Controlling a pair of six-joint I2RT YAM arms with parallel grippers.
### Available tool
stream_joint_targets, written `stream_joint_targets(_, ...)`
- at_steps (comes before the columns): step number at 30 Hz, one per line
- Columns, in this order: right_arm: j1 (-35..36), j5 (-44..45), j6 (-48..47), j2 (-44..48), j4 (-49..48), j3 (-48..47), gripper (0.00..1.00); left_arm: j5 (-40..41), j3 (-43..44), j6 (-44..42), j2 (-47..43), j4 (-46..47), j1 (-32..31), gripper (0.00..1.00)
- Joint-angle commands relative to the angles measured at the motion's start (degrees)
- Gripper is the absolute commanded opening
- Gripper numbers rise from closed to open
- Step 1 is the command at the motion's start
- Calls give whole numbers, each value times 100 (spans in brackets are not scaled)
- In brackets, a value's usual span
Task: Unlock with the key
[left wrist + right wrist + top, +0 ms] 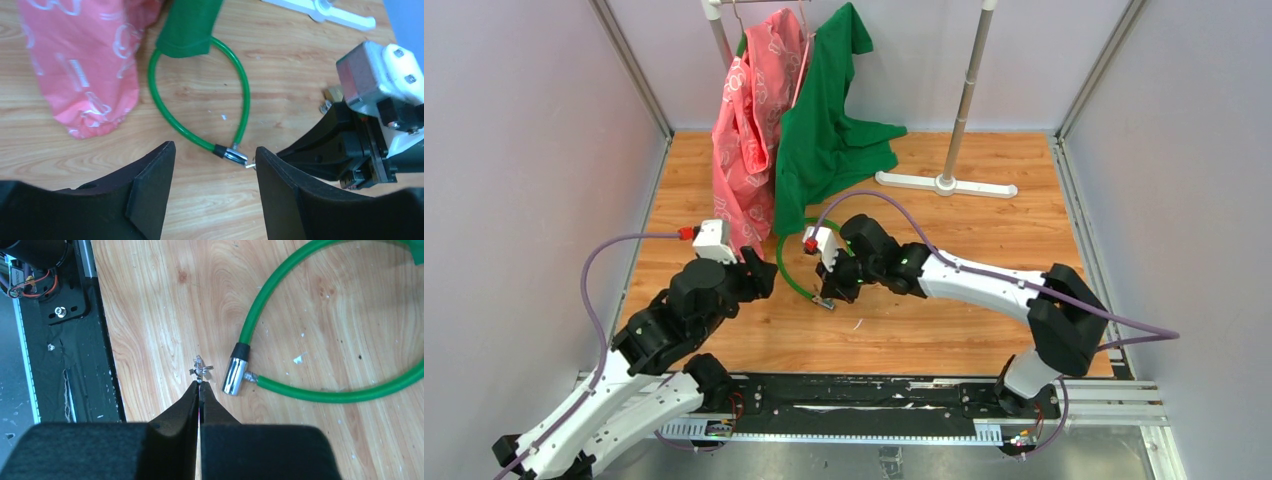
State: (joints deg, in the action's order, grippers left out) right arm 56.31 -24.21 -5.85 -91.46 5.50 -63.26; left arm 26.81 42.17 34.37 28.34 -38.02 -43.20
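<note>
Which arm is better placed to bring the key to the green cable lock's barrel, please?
Right: the right fingers are shut on the key, close beside the silvery barrel of the green cable lock. The left fingers are open and empty.

I see bright, even light, soft shadows on the table [944, 340]; the left gripper [215, 148] looks slightly blurred, I think.
</note>
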Motion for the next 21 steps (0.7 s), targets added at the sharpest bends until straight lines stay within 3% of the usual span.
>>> stream_joint_targets(1, -68, 440, 236, 529, -5, 350, 0, -980, -75, -269, 349, 548, 40, 64)
stream_joint_targets(4, -64, 937, 401, 897, 41, 554, 0, -1086, 63, 72, 762, 477, 40, 62)
stream_joint_targets(12, 2, 2776, 808, 1298, -119, 1001, 0, -1086, 476, 2123, 1699, 291, 35, 62)
stream_joint_targets(21, 37, 3593, 183, 1486, -729, 1153, 0, -1369, 1092, 3642, 2659, 268, 40, 63)
